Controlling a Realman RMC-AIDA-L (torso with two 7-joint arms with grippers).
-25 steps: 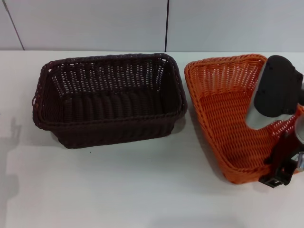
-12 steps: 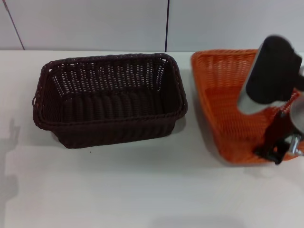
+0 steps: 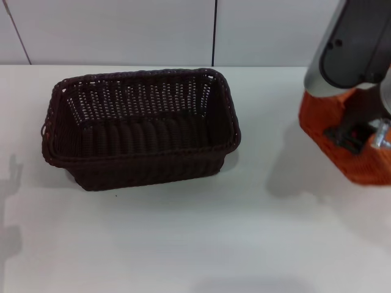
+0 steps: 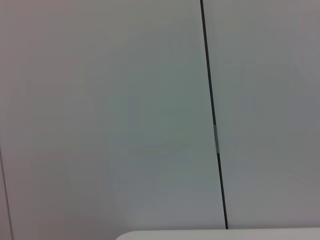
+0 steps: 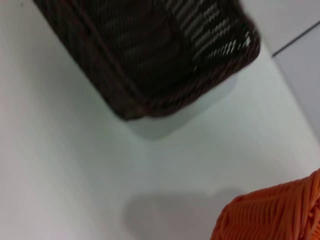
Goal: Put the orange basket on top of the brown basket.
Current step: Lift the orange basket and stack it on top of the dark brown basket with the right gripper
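Note:
The brown basket [image 3: 140, 131] stands upright on the white table at the centre left; it also shows in the right wrist view [image 5: 150, 45]. The orange basket [image 3: 366, 162] hangs tilted above the table at the far right, mostly hidden by my right arm, and casts a shadow on the table. My right gripper [image 3: 349, 137] is shut on its rim. A corner of the orange basket shows in the right wrist view [image 5: 270, 215], apart from the brown basket. My left gripper is out of view.
The white table [image 3: 183, 232] runs back to a grey panelled wall [image 3: 122, 30] with a dark vertical seam. The left wrist view shows only that wall [image 4: 100, 125] and a strip of the table's edge.
My right gripper has lifted the orange basket off the table, up and to the right. The basket has tilted and now shows only partly. The brown basket has not moved.

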